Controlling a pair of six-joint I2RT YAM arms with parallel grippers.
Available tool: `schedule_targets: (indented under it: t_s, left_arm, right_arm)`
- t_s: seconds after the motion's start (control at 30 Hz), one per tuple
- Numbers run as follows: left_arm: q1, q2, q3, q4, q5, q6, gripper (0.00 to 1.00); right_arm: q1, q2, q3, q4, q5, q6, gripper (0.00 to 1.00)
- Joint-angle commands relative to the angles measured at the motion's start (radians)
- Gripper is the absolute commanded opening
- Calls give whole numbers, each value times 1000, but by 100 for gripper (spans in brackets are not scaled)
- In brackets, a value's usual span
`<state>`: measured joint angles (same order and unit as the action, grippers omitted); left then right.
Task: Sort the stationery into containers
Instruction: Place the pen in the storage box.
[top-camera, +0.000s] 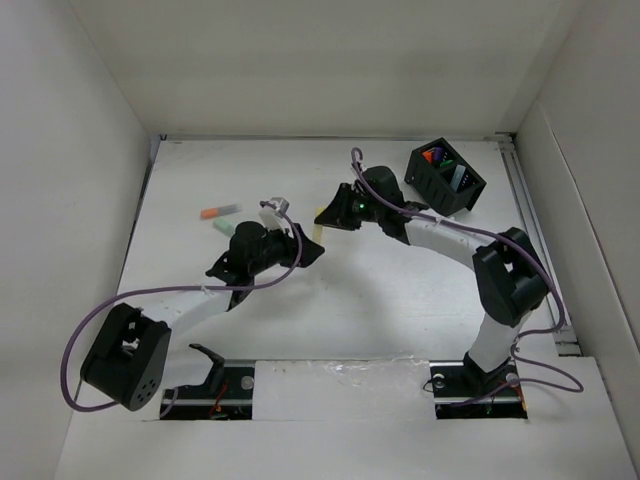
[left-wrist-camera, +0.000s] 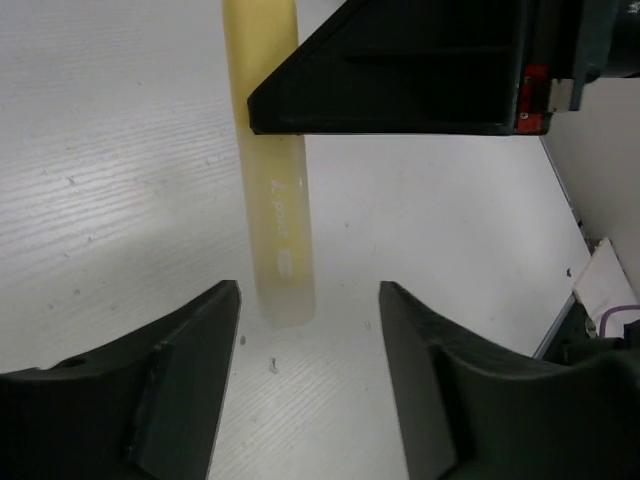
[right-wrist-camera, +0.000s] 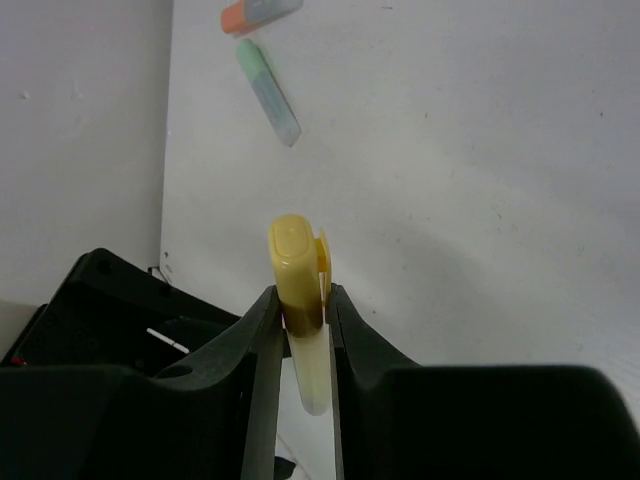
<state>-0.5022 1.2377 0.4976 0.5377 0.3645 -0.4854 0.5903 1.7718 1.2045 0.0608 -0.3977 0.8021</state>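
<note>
My right gripper (right-wrist-camera: 300, 300) is shut on a pale yellow highlighter (right-wrist-camera: 297, 280), gripping it just below its cap, cap end pointing toward the camera. In the top view the highlighter (top-camera: 318, 232) sits between both grippers at the table's middle. My left gripper (left-wrist-camera: 310, 330) is open and empty; the highlighter's free end (left-wrist-camera: 272, 180) is still between its fingertips. The right gripper (left-wrist-camera: 400, 70) shows above it. The black two-compartment box (top-camera: 445, 178) stands at the back right with several markers inside.
An orange-capped marker (top-camera: 220, 211) and a light blue-green highlighter (top-camera: 228, 228) lie on the table at the back left; both also show in the right wrist view, orange (right-wrist-camera: 258, 12) and blue-green (right-wrist-camera: 268, 92). White walls enclose the table on three sides.
</note>
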Motion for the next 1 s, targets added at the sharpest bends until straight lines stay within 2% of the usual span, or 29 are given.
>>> schedule_targets:
  t_s: [0.0, 0.03, 0.17, 0.27, 0.3, 0.33, 0.47, 0.67, 0.8, 0.9, 0.97]
  left_arm:
    - [-2, -53, -13, 67, -5, 24, 55]
    - [-2, -70, -13, 67, -6, 24, 60]
    - [-2, -127, -34, 67, -60, 13, 60]
    - [-2, -167, -57, 41, -101, 2, 62]
    - [-2, -167, -57, 41, -113, 2, 62]
    - [-2, -181, -57, 27, -125, -11, 62]
    - [-2, -190, -57, 7, -125, -35, 60]
    - [-2, -170, -27, -58, -134, -44, 58]
    - [-2, -161, -27, -58, -150, -53, 57]
    - [-2, -161, -15, -99, -168, -53, 56]
    - [-2, -161, -14, -108, -177, -53, 56]
  right_arm:
    - [-13, -37, 37, 65, 65, 19, 0]
    - [-30, -47, 36, 65, 65, 29, 0]
    - [-162, -129, 1, 65, 114, 55, 0]
    - [-312, -213, -8, -13, 267, 94, 0]
    - [-351, -230, -8, -48, 407, 104, 0]
    - [-418, -244, 3, -94, 478, 114, 0]
    - [-552, -278, 26, -142, 684, 134, 0]
    - [-586, -241, 114, -173, 977, 71, 0]
    - [-568, -118, 280, -301, 1066, 19, 0]
    - [-522, -75, 291, -302, 1189, -17, 0]
    - [-512, -51, 291, -302, 1209, -40, 0]
